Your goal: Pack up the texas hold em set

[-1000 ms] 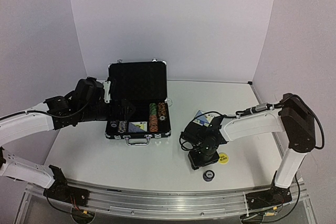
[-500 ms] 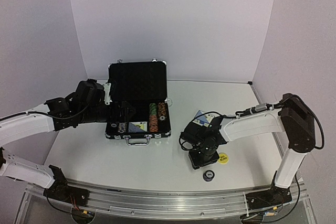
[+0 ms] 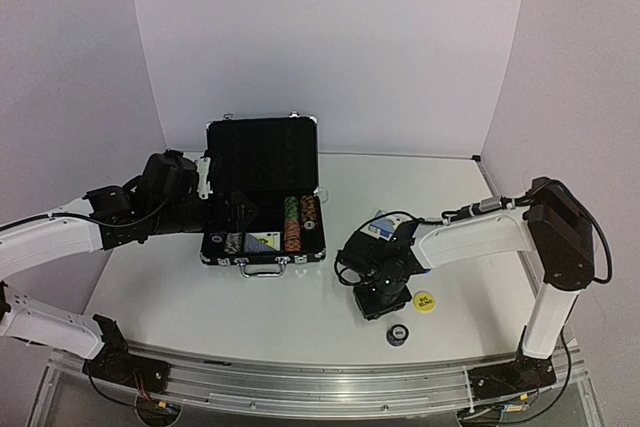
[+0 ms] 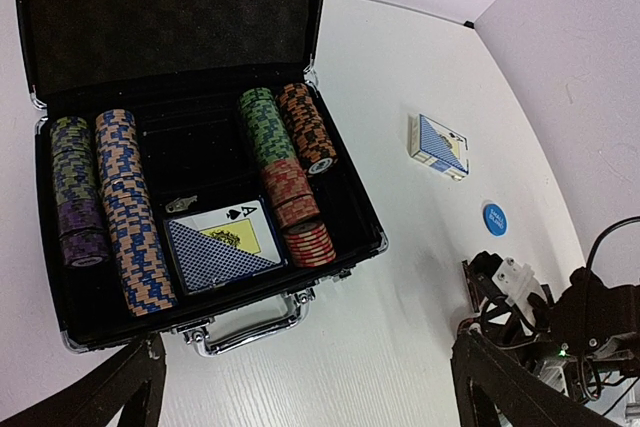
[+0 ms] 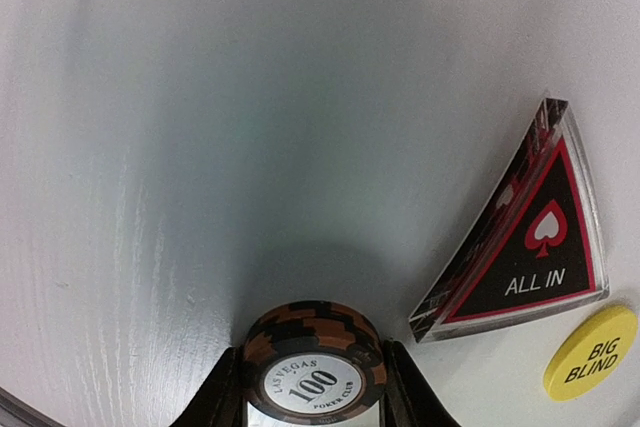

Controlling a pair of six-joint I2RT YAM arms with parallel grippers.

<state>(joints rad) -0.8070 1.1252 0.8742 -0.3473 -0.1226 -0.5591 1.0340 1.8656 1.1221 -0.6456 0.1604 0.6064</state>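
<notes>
Table (image 5: 150, 147) open left of chip stack (image 5: 312, 372); marker (image 5: 530, 247), button (image 5: 590, 352) crowd right

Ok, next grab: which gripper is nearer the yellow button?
Right. The right gripper, gripping a chip stack, sits just beside the yellow button; the left gripper hovers at the case.

The chip (image 5: 313, 379) reads "LAS VEGAS 100 POKER CLUB", triangular marker (image 5: 532, 259) "ALL IN", yellow button (image 5: 592, 352) "BIG BLIND".

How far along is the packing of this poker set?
Partly done: chip rows and one deck sit in the open case. In hand: the right jaws grip an orange-black chip stack. Left: the second deck, blue button, ALL IN marker and yellow button lie loose outside it; the lid is up.
</notes>
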